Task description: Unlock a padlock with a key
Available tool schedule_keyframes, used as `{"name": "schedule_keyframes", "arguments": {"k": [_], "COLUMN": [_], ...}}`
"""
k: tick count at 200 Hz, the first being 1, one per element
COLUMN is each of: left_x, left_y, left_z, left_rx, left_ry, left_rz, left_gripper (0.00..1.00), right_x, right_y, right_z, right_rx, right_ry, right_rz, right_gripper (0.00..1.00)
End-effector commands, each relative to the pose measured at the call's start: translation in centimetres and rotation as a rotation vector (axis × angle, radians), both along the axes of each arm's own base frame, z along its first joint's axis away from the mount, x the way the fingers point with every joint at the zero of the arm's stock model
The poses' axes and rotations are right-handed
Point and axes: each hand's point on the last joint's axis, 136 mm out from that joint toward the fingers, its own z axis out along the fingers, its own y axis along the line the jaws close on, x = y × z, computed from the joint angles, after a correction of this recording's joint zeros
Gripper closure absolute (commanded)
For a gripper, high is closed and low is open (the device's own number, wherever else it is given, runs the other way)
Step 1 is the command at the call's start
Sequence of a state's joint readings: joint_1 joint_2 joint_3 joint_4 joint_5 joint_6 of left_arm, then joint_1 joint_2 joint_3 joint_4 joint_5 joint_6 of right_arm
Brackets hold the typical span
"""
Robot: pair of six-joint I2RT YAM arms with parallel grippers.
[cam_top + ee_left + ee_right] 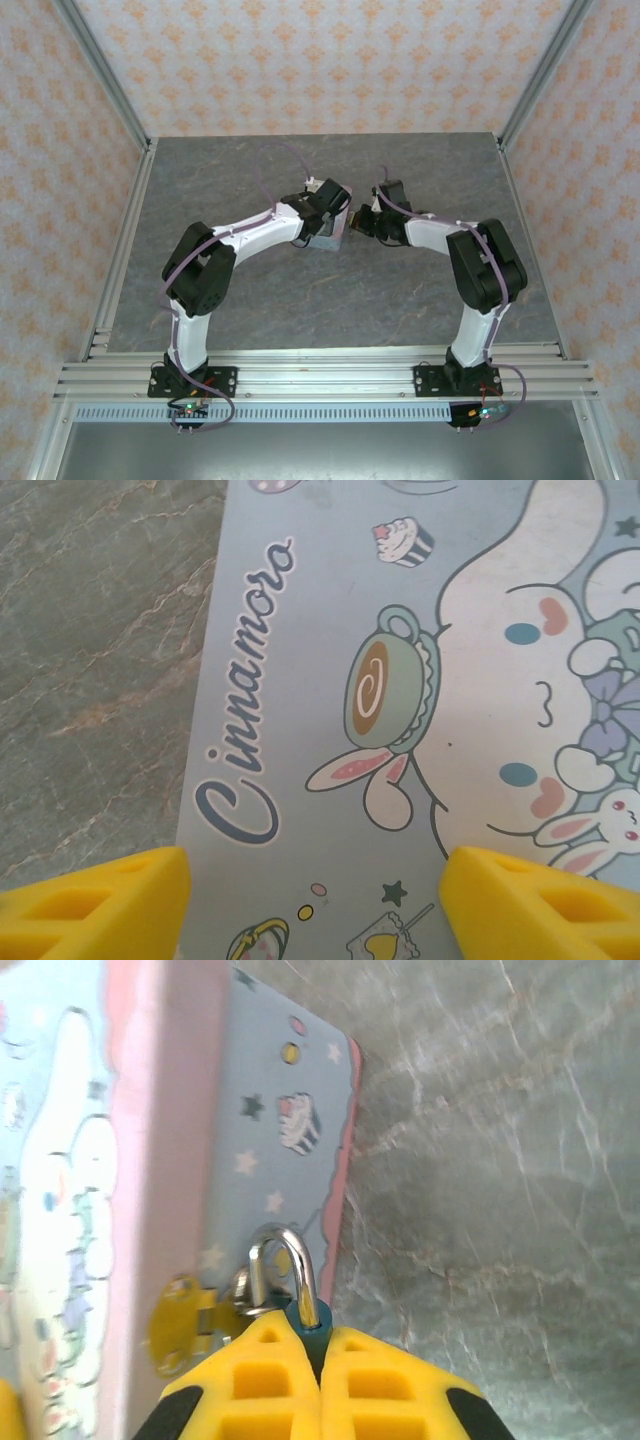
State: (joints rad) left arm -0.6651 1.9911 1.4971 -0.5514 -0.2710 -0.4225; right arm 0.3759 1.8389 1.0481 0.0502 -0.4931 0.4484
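right gripper [318, 1345]: clamped hard on the padlock [308, 1320]. Only a sliver of blue body shows, pinched between the yellow pads [265, 1370]. The keyway is hidden in there.

The silver shackle [301, 1260] sticks out past the tips and loops through the gold hasp [182, 1325] on the side of the tin [270, 1120]. It reads as closed to us. So the lock hangs on the tin's latch, on the side facing the right arm, mid-table.

left gripper [315, 905]: spread wide, parked right over the printed lid. One finger [100, 900] sits at the lid's edge, the other over the cartoon print. We can't tell if they touch or press the tin, and we see nothing grasped between them.

Past the tin there's grey marble-look table [500, 1180].

Progress, our read: early. The lock body is grabbed and steadied, and the tin is maybe braced by the left. Not done yet:
- key into keyway
- turn
- shackle out of the body

With the right pads wrapped round the body, we'd guess access to the keyway needs a regrip or a reorient first.
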Motion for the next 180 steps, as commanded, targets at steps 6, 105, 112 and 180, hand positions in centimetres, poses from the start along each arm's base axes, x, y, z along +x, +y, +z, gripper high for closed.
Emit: {"name": "schedule_keyframes", "arguments": {"k": [6, 105, 112, 180], "left_x": [-7.3, -7.4, -7.4, -7.4], "left_y": [4.5, 4.5, 4.5, 4.6], "left_z": [-10.2, -10.3, -10.3, -10.4], "left_rx": [0.203, 0.211, 0.21, 0.21], "left_ry": [0.396, 0.403, 0.404, 0.409], "left_rz": [-0.021, -0.025, -0.025, -0.026], "left_gripper": [0.3, 0.31, 0.31, 0.32], "right_x": [-1.3, -1.4, -1.2, 0.7], "right_y": [-1.7, -1.5, -1.6, -2.7], "right_z": [-0.5, -2.2, -2.2, -0.6], "right_rx": [-0.108, -0.003, -0.001, 0.0], "right_ry": [0.021, 0.035, 0.03, -0.036], "right_rz": [0.063, -0.033, -0.047, -0.152], "right_gripper": [1.0, 1.0, 1.0, 1.0]}}
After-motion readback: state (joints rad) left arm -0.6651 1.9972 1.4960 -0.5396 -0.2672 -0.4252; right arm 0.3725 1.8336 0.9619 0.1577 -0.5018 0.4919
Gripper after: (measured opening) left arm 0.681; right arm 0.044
